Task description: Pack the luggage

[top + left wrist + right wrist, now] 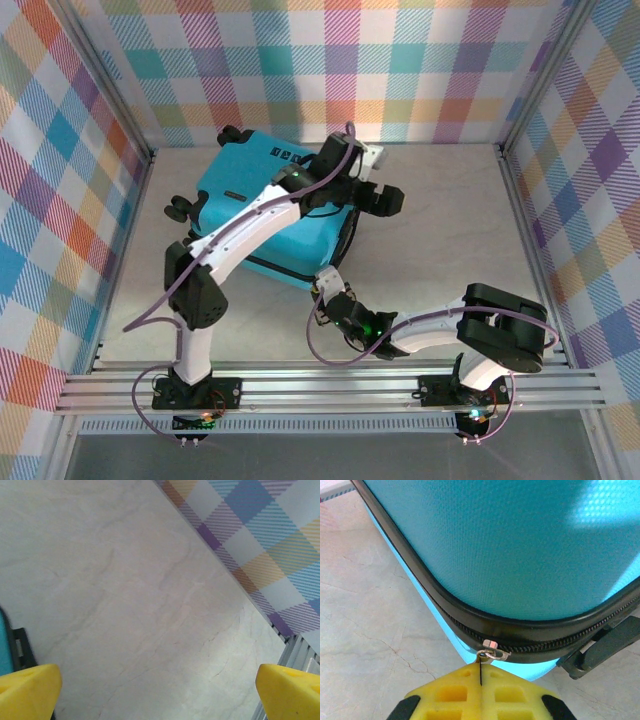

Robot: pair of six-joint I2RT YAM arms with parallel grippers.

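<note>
1. The small turquoise hard-shell suitcase (255, 215) lies flat and closed on the pale marbled table (450, 240), towards the back left. Its black wheels (182, 208) face the left wall.
2. The right gripper (480, 672) sits at the suitcase's near right corner. Its yellow fingers are clenched together on the small metal zipper pull (492, 654), which hangs from the black zipper band (420, 587).
3. The left gripper (160, 692) is released. Its 2 yellow fingertips (27, 692) stand wide apart with nothing between them, over bare table just off the suitcase's right side. From above, the left arm reaches across the shell.
4. The shell looks rigid and finely dimpled, so it should not give under a press. It is far too broad for either claw to span. It is probably light for its bulk and likely to slide on the smooth table when tugged.
5. The pull tab is the hold for working the zip. A black plastic fitting (597, 652) beside that corner, or the wheels, would serve for shifting the case. A flat press on the lid would steady it.
6. The tab is thin and could slip from the pads. The rounded corner is where a slider most likely binds, so the pull should follow the band's line. I cannot tell how far the zip has run.
</note>
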